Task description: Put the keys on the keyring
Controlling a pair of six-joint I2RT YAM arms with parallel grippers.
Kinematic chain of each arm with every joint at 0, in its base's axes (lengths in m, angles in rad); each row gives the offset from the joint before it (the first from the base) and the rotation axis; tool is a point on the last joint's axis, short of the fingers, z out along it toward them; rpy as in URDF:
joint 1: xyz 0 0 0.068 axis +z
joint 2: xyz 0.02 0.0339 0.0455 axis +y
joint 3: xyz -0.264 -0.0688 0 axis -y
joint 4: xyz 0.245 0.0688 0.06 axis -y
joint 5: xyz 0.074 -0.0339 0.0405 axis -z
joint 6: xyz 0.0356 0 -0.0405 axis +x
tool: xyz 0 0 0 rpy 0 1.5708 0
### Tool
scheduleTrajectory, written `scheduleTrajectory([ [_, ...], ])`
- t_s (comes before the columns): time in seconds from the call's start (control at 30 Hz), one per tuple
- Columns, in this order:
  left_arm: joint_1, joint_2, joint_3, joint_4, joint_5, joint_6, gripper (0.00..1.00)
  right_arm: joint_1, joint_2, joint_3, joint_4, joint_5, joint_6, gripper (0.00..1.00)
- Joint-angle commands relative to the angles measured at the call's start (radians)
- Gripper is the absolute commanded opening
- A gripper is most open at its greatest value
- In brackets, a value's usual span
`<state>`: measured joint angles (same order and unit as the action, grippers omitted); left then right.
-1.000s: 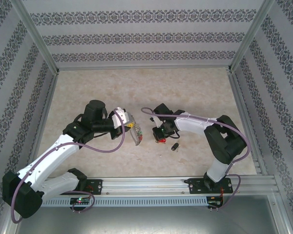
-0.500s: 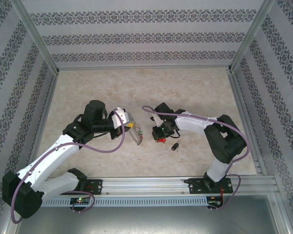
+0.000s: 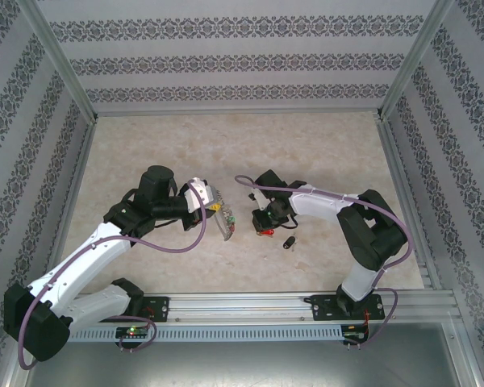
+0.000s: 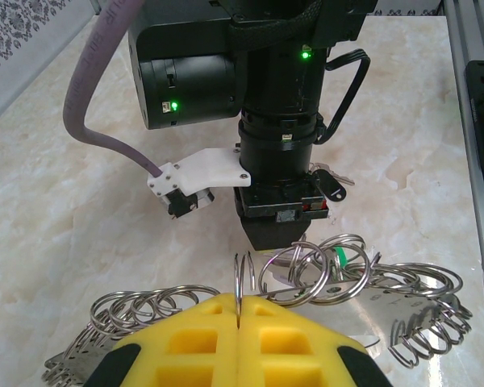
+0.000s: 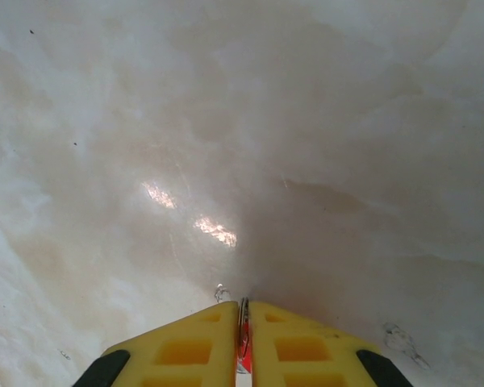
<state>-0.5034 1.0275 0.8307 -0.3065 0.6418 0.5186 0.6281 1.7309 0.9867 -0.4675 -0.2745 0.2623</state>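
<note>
Over tabletop (image 3: pixel 226 145): left gripper (image 4: pixel 238 321) clamped on keyring (image 4: pixel 331 270), loop offered toward right gripper (image 5: pixel 244 318) just beside it; right gripper pinches red key (image 5: pixel 244 355) edge-on; black key (image 3: pixel 289 242) lies flat, nearer right gripper

Mid-desk is crowded. The left tool (image 3: pixel 220 216), clamped on the keyring (image 3: pixel 227 228), faces the right tool (image 3: pixel 266 229), which pinches the red key (image 5: pixel 244 348); only a narrow gap separates them. The black key (image 3: pixel 289 242) lies just beside the right tool, on its near side. The far desk (image 3: pixel 226 145) lies open up to the patterned walls (image 3: pixel 226 64). The rail (image 3: pixel 250 302) bounds the near edge.
</note>
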Motion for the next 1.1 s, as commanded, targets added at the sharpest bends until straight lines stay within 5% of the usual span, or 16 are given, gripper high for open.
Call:
scheduleTrajectory([
  [0.0, -0.011, -0.012, 0.007, 0.023, 0.004, 0.008, 0.00, 0.002, 0.000, 0.009, -0.018, 0.020, -0.006, 0.12],
  [0.37, -0.011, 0.002, 0.012, 0.019, 0.013, 0.006, 0.00, -0.005, -0.076, -0.012, 0.024, 0.003, 0.011, 0.00],
  [0.83, -0.011, 0.049, 0.028, 0.036, 0.057, 0.009, 0.00, -0.078, -0.624, -0.221, 0.267, -0.219, -0.112, 0.00],
  [1.07, -0.011, 0.069, 0.040, 0.044, 0.091, 0.004, 0.00, -0.062, -0.783, -0.249, 0.292, -0.233, -0.208, 0.00],
])
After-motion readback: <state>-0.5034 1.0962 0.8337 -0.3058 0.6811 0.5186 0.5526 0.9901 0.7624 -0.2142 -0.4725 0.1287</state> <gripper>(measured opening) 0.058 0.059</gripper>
